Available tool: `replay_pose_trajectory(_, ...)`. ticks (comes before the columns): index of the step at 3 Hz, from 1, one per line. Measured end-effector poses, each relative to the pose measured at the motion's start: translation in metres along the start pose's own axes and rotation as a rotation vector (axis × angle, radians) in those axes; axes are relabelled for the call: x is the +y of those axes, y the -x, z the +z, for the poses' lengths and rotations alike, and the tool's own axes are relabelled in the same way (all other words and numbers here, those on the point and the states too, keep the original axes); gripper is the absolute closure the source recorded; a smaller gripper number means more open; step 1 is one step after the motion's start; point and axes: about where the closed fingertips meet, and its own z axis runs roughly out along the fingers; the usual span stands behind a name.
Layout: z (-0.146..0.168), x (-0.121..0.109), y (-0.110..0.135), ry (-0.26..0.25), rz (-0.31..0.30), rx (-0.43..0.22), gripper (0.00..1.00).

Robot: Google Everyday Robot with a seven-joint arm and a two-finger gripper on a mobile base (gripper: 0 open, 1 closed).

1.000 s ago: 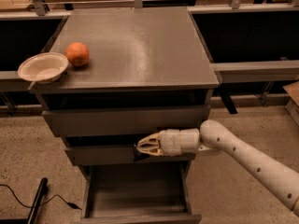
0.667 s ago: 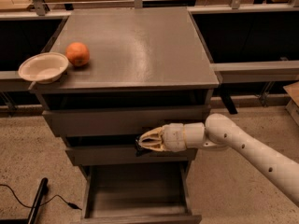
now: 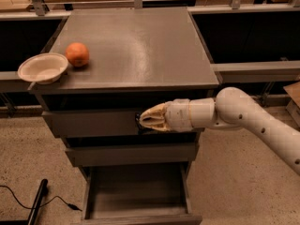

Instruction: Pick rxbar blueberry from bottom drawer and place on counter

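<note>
My gripper (image 3: 143,120) is in front of the top drawer's face, just below the counter's (image 3: 140,46) front edge, pointing left. Its fingers are shut on a small dark flat thing, the rxbar blueberry (image 3: 139,121), of which only a dark sliver shows at the fingertips. The bottom drawer (image 3: 136,213) is pulled open below, and the part of its tray that shows is bare. The white arm reaches in from the right.
An orange (image 3: 77,54) and a white bowl (image 3: 43,68) sit at the counter's left edge, the bowl overhanging it. The two upper drawers are closed. Pale wooden tables stand behind and at the sides. A black cable and pole lie on the floor at lower left.
My gripper has risen from the middle drawer's front to the top drawer's front, closer to the counter edge, still holding the dark bar.
</note>
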Motion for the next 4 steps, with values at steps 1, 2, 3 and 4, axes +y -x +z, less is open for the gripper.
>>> replay_pose_trajectory(1,-0.009,-0.044,0.009,0.0,-0.072,0.029,1.0)
replay_pose_trajectory(2,0.003,-0.054,-0.067,0.007,-0.211,0.153,1.0)
replay_pose_trajectory(3,0.003,-0.046,-0.056,0.008,-0.228,0.173,1.0)
replay_pose_trajectory(4,0.003,-0.047,-0.055,0.008,-0.228,0.173,1.0)
